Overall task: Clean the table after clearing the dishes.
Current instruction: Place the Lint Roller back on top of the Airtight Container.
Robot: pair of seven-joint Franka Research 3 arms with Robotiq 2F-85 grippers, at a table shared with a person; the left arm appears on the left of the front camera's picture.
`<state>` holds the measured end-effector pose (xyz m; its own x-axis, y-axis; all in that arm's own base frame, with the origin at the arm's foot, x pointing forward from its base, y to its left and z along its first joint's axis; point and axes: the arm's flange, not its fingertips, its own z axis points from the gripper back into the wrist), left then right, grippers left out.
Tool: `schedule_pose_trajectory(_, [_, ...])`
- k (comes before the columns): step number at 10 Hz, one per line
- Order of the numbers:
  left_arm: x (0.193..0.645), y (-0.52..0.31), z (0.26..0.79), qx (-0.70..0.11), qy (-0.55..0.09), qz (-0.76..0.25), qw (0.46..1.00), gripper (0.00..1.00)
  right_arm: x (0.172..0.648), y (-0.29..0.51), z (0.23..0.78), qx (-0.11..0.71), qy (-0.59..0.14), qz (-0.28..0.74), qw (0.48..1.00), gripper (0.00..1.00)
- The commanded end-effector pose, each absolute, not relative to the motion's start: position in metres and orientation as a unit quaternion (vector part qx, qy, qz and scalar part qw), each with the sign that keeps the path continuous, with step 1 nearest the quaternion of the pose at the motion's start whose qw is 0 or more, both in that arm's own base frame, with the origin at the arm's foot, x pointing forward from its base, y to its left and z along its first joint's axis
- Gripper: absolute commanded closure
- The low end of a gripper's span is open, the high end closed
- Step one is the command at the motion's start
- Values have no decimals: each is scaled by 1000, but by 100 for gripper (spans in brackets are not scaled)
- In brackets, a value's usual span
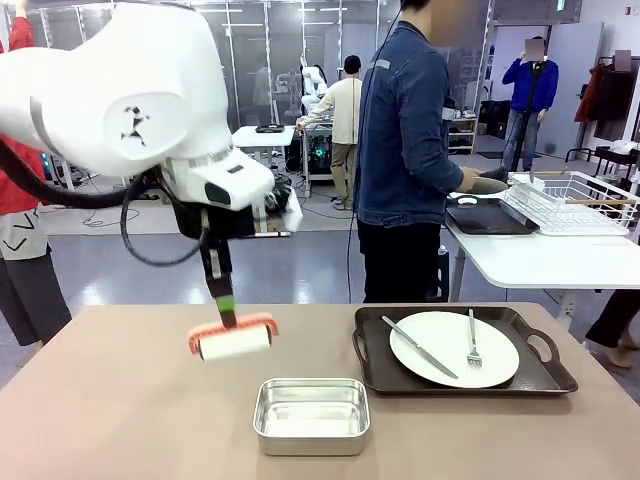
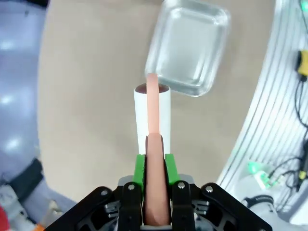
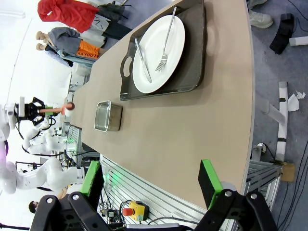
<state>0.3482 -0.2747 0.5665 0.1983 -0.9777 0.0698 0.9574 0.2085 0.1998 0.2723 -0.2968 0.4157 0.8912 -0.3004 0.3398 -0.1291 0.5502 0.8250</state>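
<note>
While the left hand (image 1: 227,306) clamps the roller (image 1: 233,341) over the worktop (image 1: 110,420), just left of the pan (image 1: 311,416), the right hand (image 3: 151,179) hangs fingers apart. A plate (image 1: 440,345) on its tray (image 1: 548,381) sits right of the pan, and a wide sweep could knock either!

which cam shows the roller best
Front view: the roller shows whole and side-on over the table. The left wrist view looks along its handle, clamped in the left gripper. The right wrist view shows it tiny, far off.

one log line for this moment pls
left pincer: shut on lint roller | right pincer: open | tray with plate on table
</note>
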Motion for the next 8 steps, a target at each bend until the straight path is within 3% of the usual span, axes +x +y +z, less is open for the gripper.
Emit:
schedule_pose_trajectory(1, [316, -270, 561, 53, -106, -681, 723, 79, 270, -296, 420, 475, -230, -51, 848, 0])
schedule_pose_trajectory(2, [308, -266, 564, 77, -126, -681, 717, 79, 270, -296, 420, 475, -230, -51, 848, 0])
schedule_pose_trajectory(3, [327, -286, 559, 57, -88, -659, 744, 79, 270, -296, 420, 475, -230, -51, 848, 0])
schedule_pose_trajectory(6, [327, -286, 559, 57, -88, -659, 744, 79, 270, -296, 420, 475, -230, -51, 848, 0])
schedule_pose_trajectory(8, [326, -309, 556, 74, -58, -687, 721, 79, 270, -296, 420, 475, -230, -51, 848, 0])
